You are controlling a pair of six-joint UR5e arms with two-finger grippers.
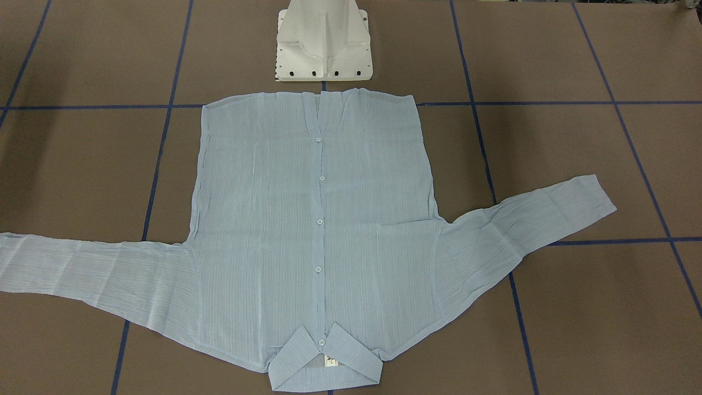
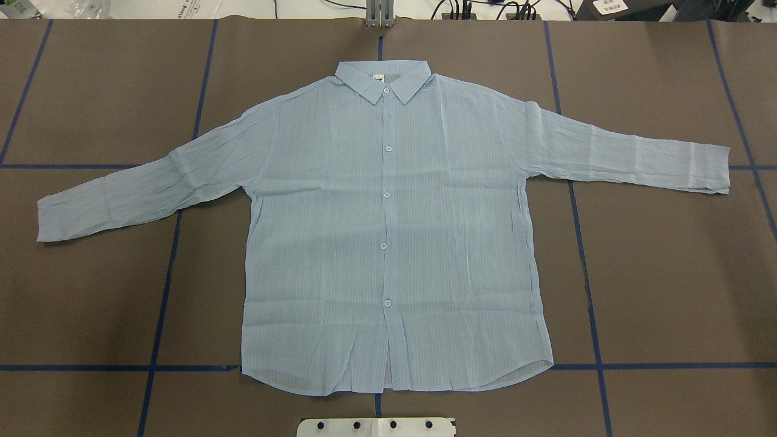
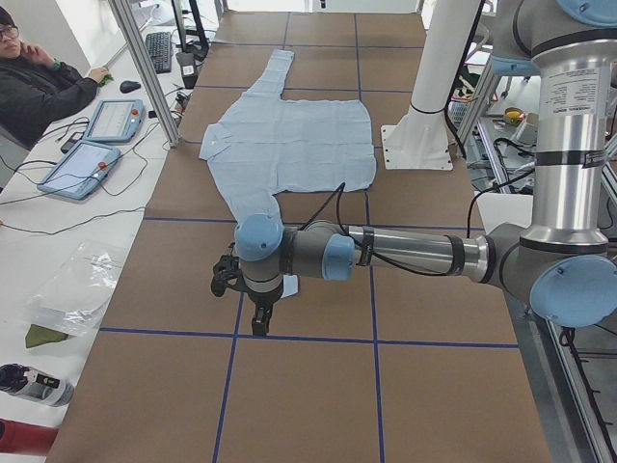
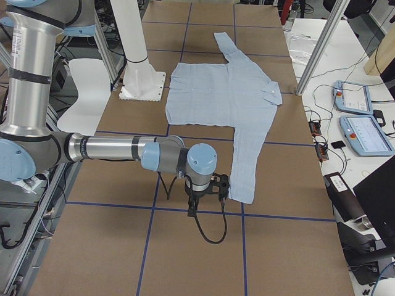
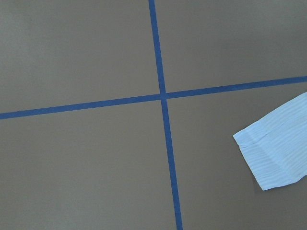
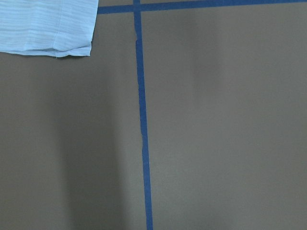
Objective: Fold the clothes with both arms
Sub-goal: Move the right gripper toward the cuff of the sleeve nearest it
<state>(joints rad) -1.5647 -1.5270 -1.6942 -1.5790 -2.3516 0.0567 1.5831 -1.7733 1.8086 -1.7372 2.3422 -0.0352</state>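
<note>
The clothes are one light-blue striped button-up shirt (image 2: 340, 243) lying flat and face up on the brown table, both sleeves spread out to the sides. Its collar (image 1: 323, 362) lies at the far side from the robot base. The left arm's gripper (image 3: 259, 320) points down over the table just past the left cuff (image 5: 276, 151). Likewise, the right gripper (image 4: 192, 206) hangs close beside the right cuff (image 6: 48, 26). Both grippers show only in the side views, so I cannot tell whether they are open or shut. Neither wrist view shows any fingers.
The white pedestal base (image 1: 323, 44) stands just behind the shirt's hem. Blue tape lines (image 2: 583, 243) grid the brown table. A person (image 3: 39, 82) sits at a side desk with teach pendants (image 3: 106, 121). Metal frame posts (image 4: 321, 43) stand at the table's far edge.
</note>
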